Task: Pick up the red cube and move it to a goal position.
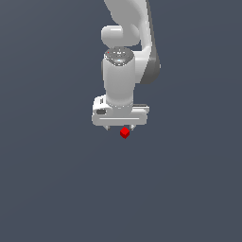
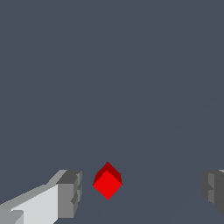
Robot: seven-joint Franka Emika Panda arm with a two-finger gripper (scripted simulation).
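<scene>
The red cube [image 1: 124, 133] is a tiny bright red block just under the white hand of my arm in the exterior view. My gripper [image 1: 121, 128] points straight down over it, with its short fingers on either side. In the wrist view the red cube [image 2: 107, 185] sits between the two grey fingertips [image 2: 71, 192], turned corner-on and nearer one finger than the other. My gripper [image 2: 142, 192] is open, with a wide gap, and neither pad touches the cube.
A plain dark grey-blue surface [image 1: 47, 189] fills both views. The white arm [image 1: 124, 71] rises from the gripper toward the top of the exterior view. No other objects show.
</scene>
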